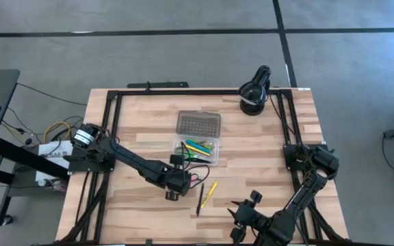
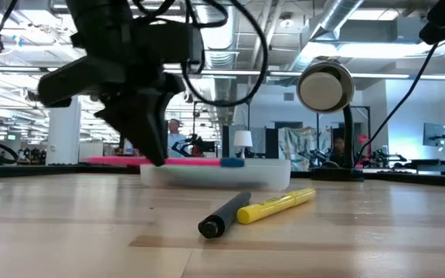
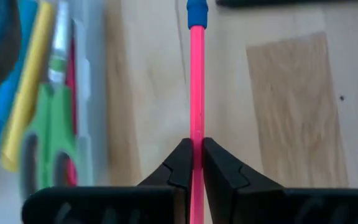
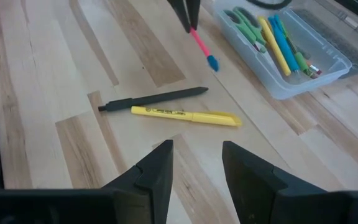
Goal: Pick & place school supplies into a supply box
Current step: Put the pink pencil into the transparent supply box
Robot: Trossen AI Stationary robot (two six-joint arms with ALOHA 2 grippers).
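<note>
the left gripper [image 1: 177, 186] is hanging just above the table [image 1: 142, 130], on the near side of the supply box [image 1: 198, 152], with its jaws clamped tight on a pink pen [image 3: 196, 112]. the fingers [image 3: 180, 167] are pressing the pen from both sides, and the pen's blue cap [image 3: 196, 11] is pointing away from the wrist. in the low view the pink pen is lying level, off the wood, with its capped end reaching in front of the box's clear wall [image 2: 215, 176].

the supply box is sitting near the middle of the table with its dotted grey lid [image 1: 198, 124] folded open on the far side. inside the clear tray, green-handled scissors [image 4: 246, 20], a yellow marker [image 4: 276, 46], blue pens [image 4: 284, 38] and a green pen [image 4: 301, 62] are lying side by side.

two supplies are lying on the bare wood outside the box: a black pen [image 4: 154, 99] and a yellow highlighter [image 4: 185, 116]. they are resting just beside each other, close to parallel, between the box and the near edge of the table.

the right gripper [image 4: 196, 167] is waiting near the table's near edge, well apart from the box, with its jaws standing partly open and holding nothing. it is facing the black pen and the yellow highlighter.

a black round lamp [image 1: 254, 92] is standing at the far right corner of the table.
</note>
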